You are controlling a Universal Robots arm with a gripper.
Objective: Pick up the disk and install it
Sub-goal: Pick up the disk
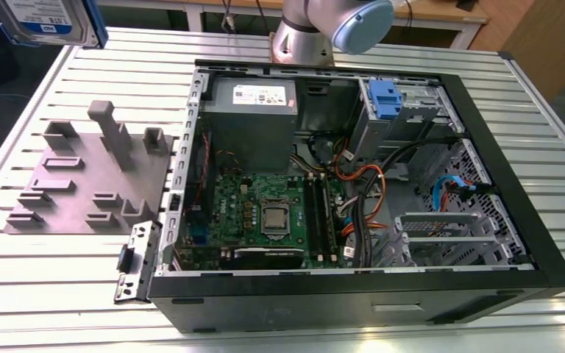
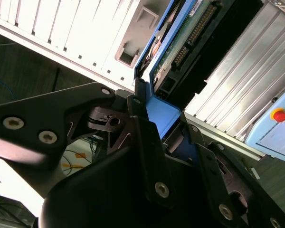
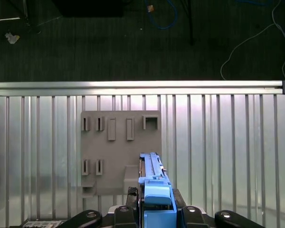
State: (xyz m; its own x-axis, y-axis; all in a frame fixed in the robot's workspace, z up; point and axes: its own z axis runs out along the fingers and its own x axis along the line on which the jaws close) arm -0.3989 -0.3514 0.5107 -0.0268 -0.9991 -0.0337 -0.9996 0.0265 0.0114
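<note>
The disk (image 1: 42,20) hangs in the air at the far left of the exterior view, above the table's corner, its white and blue label facing the camera. In the first wrist view the disk (image 3: 153,178) stands edge-on with its blue bracket between the black fingers of my gripper (image 3: 154,211), which is shut on it. The second wrist view shows the disk's (image 2: 185,40) green circuit-board side and its blue bracket (image 2: 164,111) clamped by the gripper (image 2: 167,124). Below it lies the grey holder plate (image 3: 118,142).
An open black computer case (image 1: 518,243) lies on the slatted metal table (image 1: 47,272), with a drive bay and a blue tab (image 1: 385,99) at its far right corner. The grey holder plate (image 1: 86,176) with upright posts sits left of the case. The arm's base (image 1: 307,33) stands behind it.
</note>
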